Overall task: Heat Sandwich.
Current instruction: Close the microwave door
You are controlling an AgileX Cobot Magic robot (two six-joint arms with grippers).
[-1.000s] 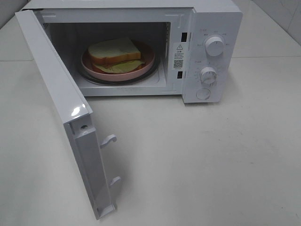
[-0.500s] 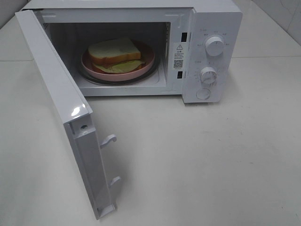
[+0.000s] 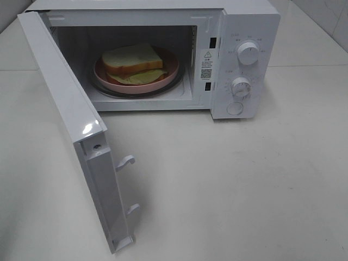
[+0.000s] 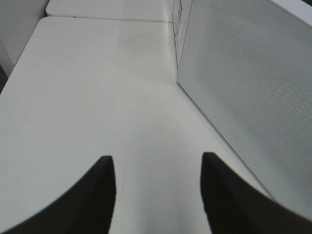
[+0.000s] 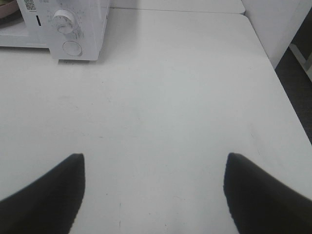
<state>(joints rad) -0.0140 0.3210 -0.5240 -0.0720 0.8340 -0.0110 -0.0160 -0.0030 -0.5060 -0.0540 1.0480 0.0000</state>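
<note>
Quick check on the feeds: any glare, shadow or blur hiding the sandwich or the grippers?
Exterior high: sharp, evenly lit; a small glare spot on the open white microwave door; the white-bread sandwich on its round pink plate is shaded but clear. Left wrist: the left gripper is a blurred dark silhouette. Right wrist: the right gripper likewise; white table evenly lit.

The sandwich [image 3: 132,58] (lettuce peeking out) lies flat on a pink plate [image 3: 136,87].

White microwave [image 3: 251,24] sits on a plain white table [image 3: 244,179]. Door [image 3: 62,109] is swung wide open. Two knobs [image 3: 248,53] on the front panel.
</note>
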